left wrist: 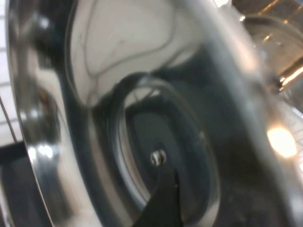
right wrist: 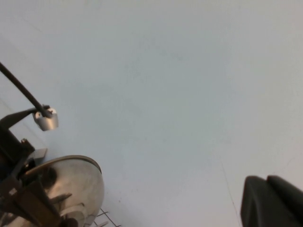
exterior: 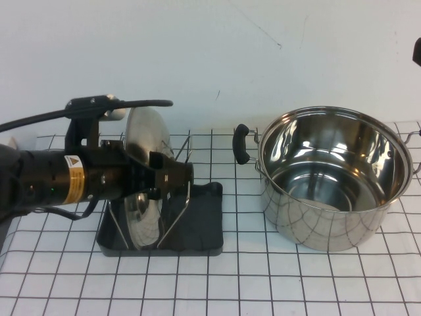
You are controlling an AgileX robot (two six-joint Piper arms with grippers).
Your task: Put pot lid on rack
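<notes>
The shiny steel pot lid (exterior: 146, 135) stands on edge in the black rack (exterior: 200, 227), between its silver wire dividers. My left gripper (exterior: 170, 176) reaches in from the left across the lid at mid-height and is open at its centre. In the left wrist view the mirror surface of the lid (left wrist: 94, 94) fills the frame, with a small screw at its centre and one black finger (left wrist: 163, 203) against it. My right gripper (right wrist: 266, 178) is raised at the far right, shut and empty, facing the white wall. The lid also shows in the right wrist view (right wrist: 75, 182).
The deep steel pot (exterior: 332, 178) with black side handles stands open to the right of the rack, one handle (exterior: 242, 143) pointing toward it. The table is a white sheet with a black grid. The left arm's cable arches above the lid.
</notes>
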